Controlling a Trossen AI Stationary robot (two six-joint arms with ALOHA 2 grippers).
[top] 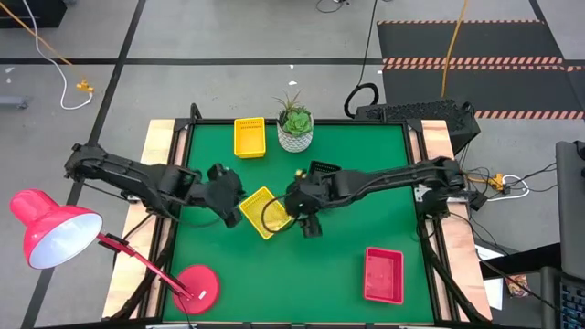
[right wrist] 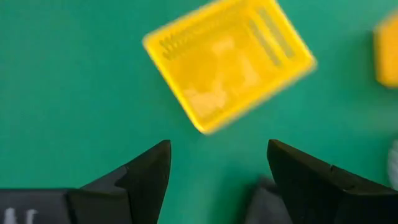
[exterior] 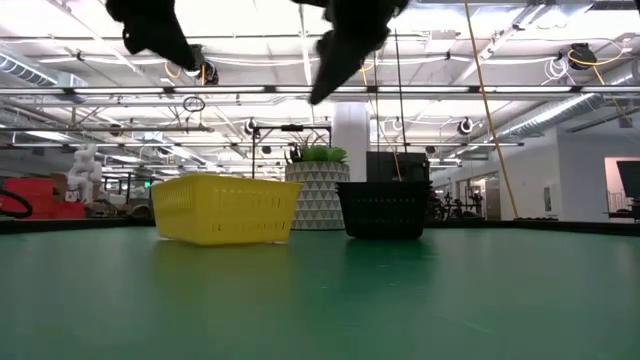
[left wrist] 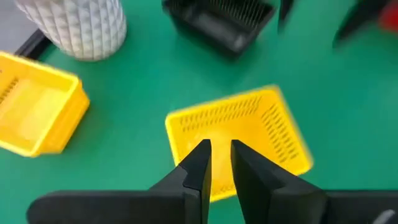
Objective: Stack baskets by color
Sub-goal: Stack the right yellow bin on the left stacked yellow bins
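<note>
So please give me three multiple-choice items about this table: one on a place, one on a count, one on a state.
1. Where does the red basket lie?
A. beside the plant pot
B. near the table's front right corner
C. under the lamp
2. How many yellow baskets show in the high view?
A. one
B. two
C. four
3. How is the right gripper?
A. open and empty
B. shut on a black basket
C. shut on a red basket

Key: 1 B, it lies alone at the front right. 2 B, one by the plant pot, one at mid-table. 3 A, its fingers stand apart with only green mat between.
</note>
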